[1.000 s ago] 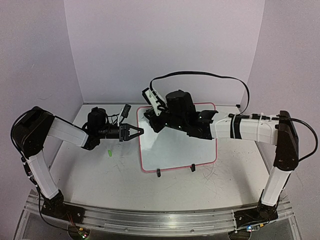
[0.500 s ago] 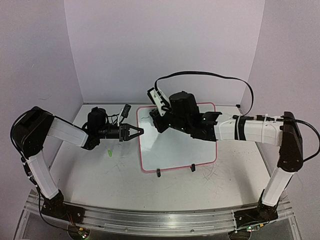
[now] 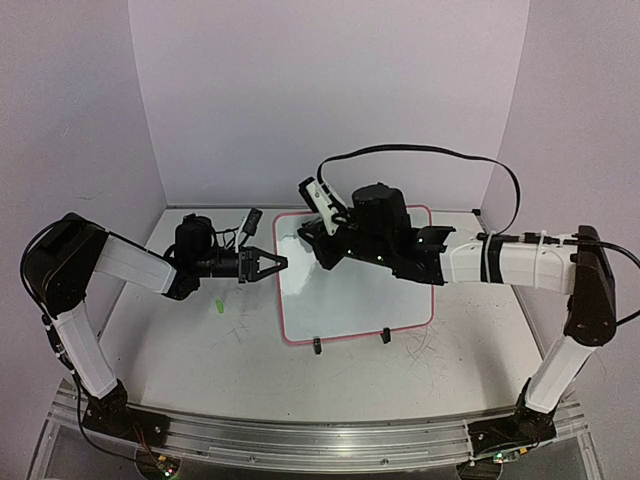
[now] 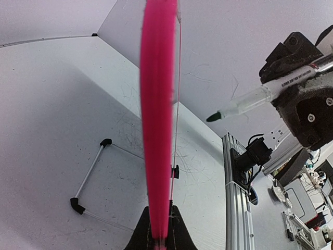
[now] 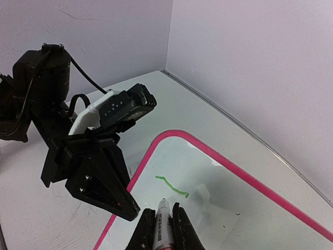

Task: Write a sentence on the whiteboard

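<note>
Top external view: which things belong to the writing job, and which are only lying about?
In use: small white whiteboard with pink rim, clamped by left gripper; green-tipped marker pen in right gripper; short green stroke.
Lying about: small green piece on the white table.

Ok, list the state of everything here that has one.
whiteboard: tilted on its wire stand.
sentence: barely begun, one short green stroke.
marker: uncapped, tip clear of the board.
left gripper: shut on the whiteboard's left rim.
right gripper: shut on the marker.
</note>
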Controlling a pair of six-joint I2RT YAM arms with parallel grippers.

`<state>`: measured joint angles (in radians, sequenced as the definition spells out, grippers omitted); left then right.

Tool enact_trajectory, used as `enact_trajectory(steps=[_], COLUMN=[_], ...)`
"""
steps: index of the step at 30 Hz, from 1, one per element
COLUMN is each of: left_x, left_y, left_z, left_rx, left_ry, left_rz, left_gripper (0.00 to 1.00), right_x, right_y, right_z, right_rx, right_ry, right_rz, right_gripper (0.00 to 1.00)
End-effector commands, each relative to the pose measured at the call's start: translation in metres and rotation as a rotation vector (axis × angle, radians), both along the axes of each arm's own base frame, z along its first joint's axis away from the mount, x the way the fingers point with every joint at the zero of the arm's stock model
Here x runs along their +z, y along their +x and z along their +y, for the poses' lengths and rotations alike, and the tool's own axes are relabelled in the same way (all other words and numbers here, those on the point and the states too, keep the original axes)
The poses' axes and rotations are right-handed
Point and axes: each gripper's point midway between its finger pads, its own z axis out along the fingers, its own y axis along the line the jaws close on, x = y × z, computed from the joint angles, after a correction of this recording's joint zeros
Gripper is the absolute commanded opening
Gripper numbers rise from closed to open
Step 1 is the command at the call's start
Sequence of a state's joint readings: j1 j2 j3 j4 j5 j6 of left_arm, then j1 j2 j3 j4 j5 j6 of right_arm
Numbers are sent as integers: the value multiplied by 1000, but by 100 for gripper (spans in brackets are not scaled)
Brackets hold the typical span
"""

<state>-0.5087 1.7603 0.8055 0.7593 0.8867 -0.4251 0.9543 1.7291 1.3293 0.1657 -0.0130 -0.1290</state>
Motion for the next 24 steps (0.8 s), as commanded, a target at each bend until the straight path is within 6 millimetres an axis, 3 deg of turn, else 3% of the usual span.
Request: enact_trajectory(steps=[1,10,12,14,16,24], left_x=[-2,-5,-5,-5,-4,-19], left_y=[22,20,18,16,13,-7], left_z=[6,7,7,9,11,2], left_rx=[108,104,103,106,104,57], left_ry=[48,53,55,56,57,73], left_rz=[-38,-33,-35,-38,-42,0], left_gripper=[0,0,8,26,35,40], right_x=[24,20,21,22,23,24], right_y=[6,14,15,13,13,12], right_z=[7,8,8,8,7,8], right_rx=[-1,-37,-39,-35,-35,-24], right_ry=[68,52,51,55,55,54], right_rz=[-31,-35,-37,-36,-37,-40], right_gripper=[0,0,0,0,0,0])
